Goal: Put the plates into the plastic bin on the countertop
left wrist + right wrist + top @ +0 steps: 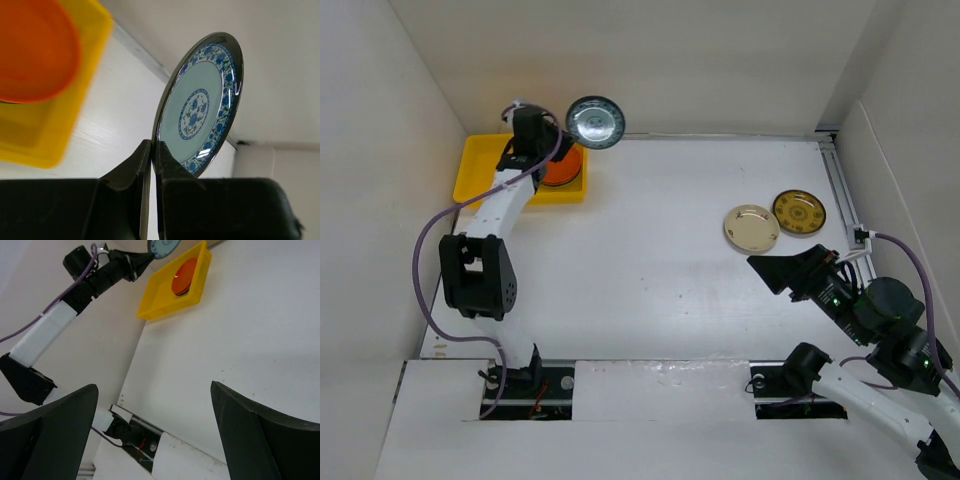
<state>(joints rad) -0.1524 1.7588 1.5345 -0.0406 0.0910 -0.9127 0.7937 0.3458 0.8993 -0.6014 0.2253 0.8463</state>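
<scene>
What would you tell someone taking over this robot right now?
The left gripper is shut on the teal patterned plate, held on edge by the yellow bin's far right corner.
The right gripper is open and empty, near the cream plate and brown-and-gold plate on the countertop.
Done: an orange plate lies in the bin; anything beneath it is hidden.
Left: drop the teal plate in, then bin the cream and brown-and-gold ones.

Metal rail point(841, 192) — along right wall point(920, 150).
</scene>
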